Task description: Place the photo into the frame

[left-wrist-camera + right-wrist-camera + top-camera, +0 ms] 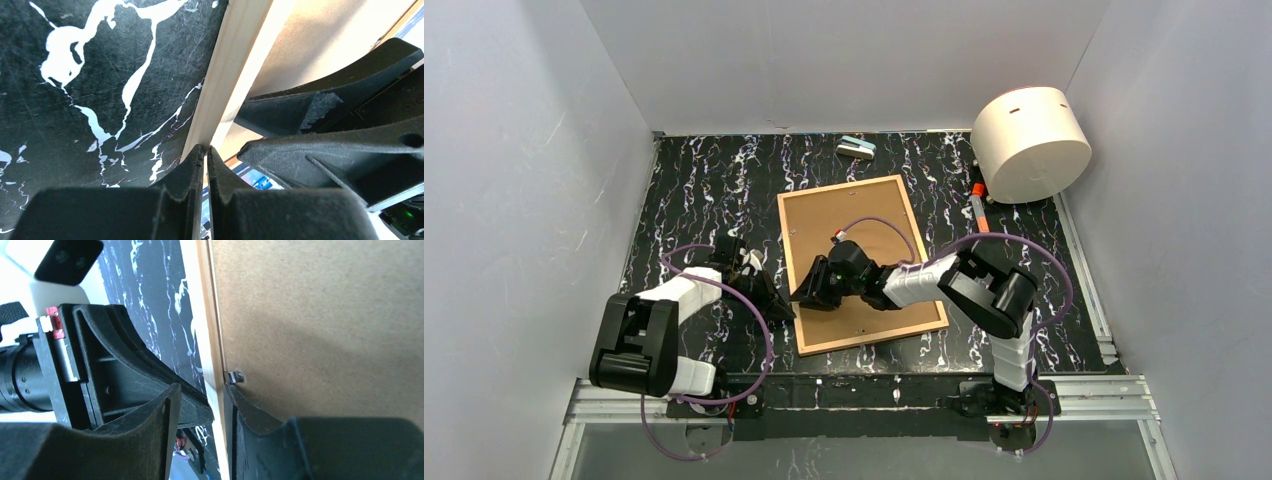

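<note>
- Top view: the frame (785, 235) lies flat at the middle of the black, white-veined surface (694, 180), with its brown backing board (824, 230) facing up.
- Both arms reach to the frame's left rail near its near corner. The left tool (774, 305) is just outside the rail and the right tool (809, 295) is over it.
- At the far side lie a small grey and white object (856, 148), an orange-capped marker (977, 208) and a tipped white cylinder (1031, 140).
- Left wrist view: the left tool (206, 150) has its fingers pressed together, tips against the pale wood rail (230, 65).
- The other arm's black fingers (325, 115) sit just beside it, over the board.
- A sliver of the shiny, veined surface beyond the frame shows low down.
- Right wrist view: the right tool (200, 390) is spread astride the rail (197, 290).
- One of its fingers is on the surface side and the other rests on the board (325, 315), beside a small metal tab (234, 376).
</note>
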### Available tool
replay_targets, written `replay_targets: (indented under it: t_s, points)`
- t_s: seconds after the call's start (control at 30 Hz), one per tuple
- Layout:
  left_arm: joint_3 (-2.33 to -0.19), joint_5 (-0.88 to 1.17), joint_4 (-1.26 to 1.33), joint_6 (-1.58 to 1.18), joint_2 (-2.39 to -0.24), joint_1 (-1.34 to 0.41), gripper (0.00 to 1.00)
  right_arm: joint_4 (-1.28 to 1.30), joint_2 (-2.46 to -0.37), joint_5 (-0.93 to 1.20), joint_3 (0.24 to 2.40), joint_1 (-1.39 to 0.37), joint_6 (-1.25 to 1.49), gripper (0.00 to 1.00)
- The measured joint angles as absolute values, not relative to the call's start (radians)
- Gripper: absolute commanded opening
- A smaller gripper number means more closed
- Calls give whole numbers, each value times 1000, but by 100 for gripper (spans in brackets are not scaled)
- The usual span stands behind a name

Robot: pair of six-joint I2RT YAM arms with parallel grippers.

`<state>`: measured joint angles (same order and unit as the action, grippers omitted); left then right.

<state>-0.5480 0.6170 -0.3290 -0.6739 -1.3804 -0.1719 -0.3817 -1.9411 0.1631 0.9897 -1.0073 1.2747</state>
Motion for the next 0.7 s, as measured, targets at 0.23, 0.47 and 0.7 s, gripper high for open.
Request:
replay_targets:
  t_s: [0.23,0.47,0.7]
  points:
    - [-548,617,-329,-682,-1380,-171,2,-592,-1946,158,905,-1017,1207,49]
    - [-565,600,-357,-680,-1380,-173,7,-676,-1889,140,818,-1005,1172,56]
    - [-712,520,-423,-627,-1397,-174,21,-598,-1704,129,846,-903,1104,55]
